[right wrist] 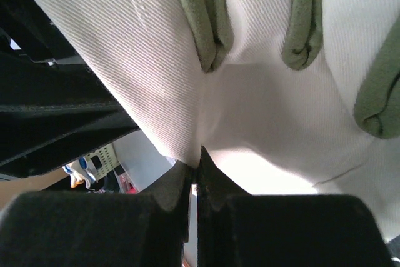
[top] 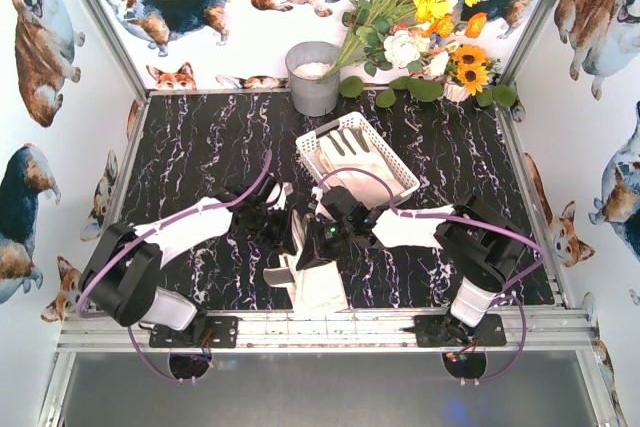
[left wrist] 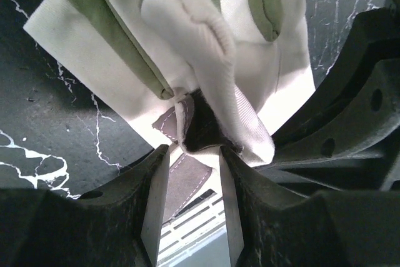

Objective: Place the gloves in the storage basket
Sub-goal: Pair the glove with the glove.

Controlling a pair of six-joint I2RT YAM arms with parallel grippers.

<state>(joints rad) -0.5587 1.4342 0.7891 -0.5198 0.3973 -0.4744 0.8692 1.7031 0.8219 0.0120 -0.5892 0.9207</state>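
Nearest the lens in the right wrist view, the right gripper [right wrist: 197,166] has its two black fingers pressed together on a fold of cream twill, so this pincer is fully closed and holds the glove [right wrist: 250,110]. The cloth carries olive-grey strips along the finger seams. In the left wrist view the left gripper [left wrist: 190,154] stands partly open, with a clear gap between its black inner faces. A rolled edge of the same glove sits just at the fingertips, and a grey stitched patch shows in the gap (whether the cloth is actually pinched here cannot be told). From the top camera the glove [top: 315,282] appears as a white shape between the two arms, close to the near edge of the table, with both grippers meeting at its upper end. The left gripper [top: 275,215] comes in from the left and the right gripper [top: 335,222] from the right. Just beyond the right gripper lies the storage basket [top: 312,159], a white lattice-sided tray set at an angle, holding other gloves [top: 360,162] with grey patches. The held glove is outside the basket, on its near side. Farther back, a grey round bucket [top: 313,82] stands at the rear edge of the black marbled table [top: 200,147], beside a bouquet of flowers [top: 420,17]. Corgi-printed walls [top: 40,37] enclose the cell.
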